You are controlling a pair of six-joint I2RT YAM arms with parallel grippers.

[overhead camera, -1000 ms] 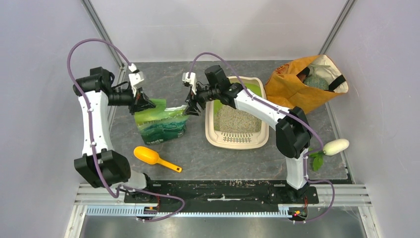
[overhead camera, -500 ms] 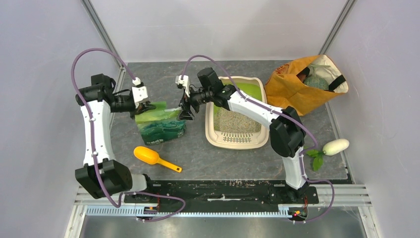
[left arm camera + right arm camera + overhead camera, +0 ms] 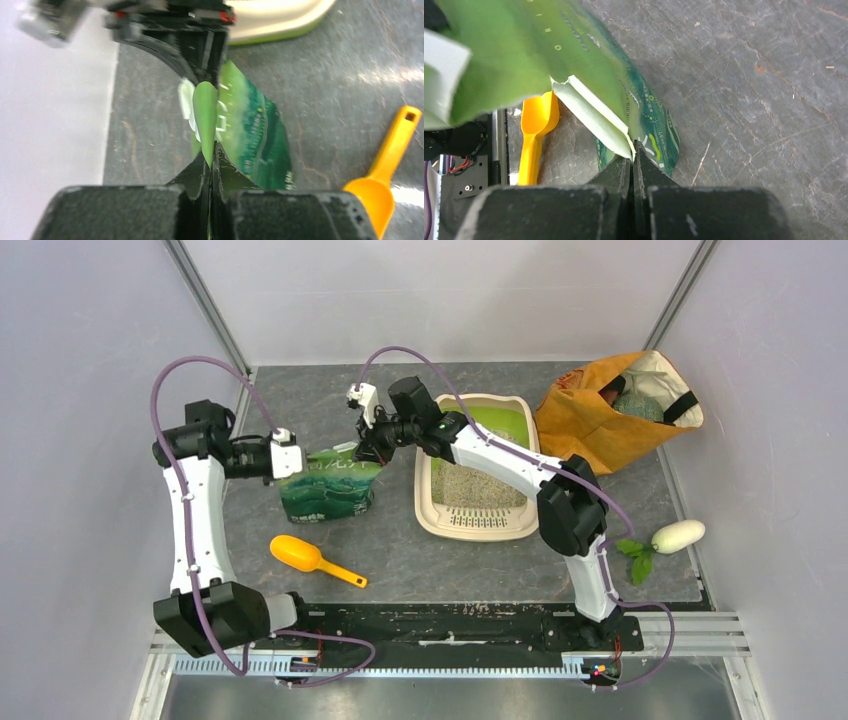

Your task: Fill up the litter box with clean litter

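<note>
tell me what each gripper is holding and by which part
Both hold the green bag by its top edge: the left gripper pinches one end, the right gripper the other.

The dark grey, stone-patterned table (image 3: 400, 560) carries a green printed bag (image 3: 330, 492) between the jaws of the left gripper (image 3: 301, 462) and right gripper (image 3: 364, 446). An orange scoop (image 3: 312, 559) lies nearer the bases than both jaws. The litter box (image 3: 478, 531) sits beside the right jaws, with an orange fabric bag (image 3: 590, 425) and a white radish (image 3: 678, 536) well beyond.
</note>
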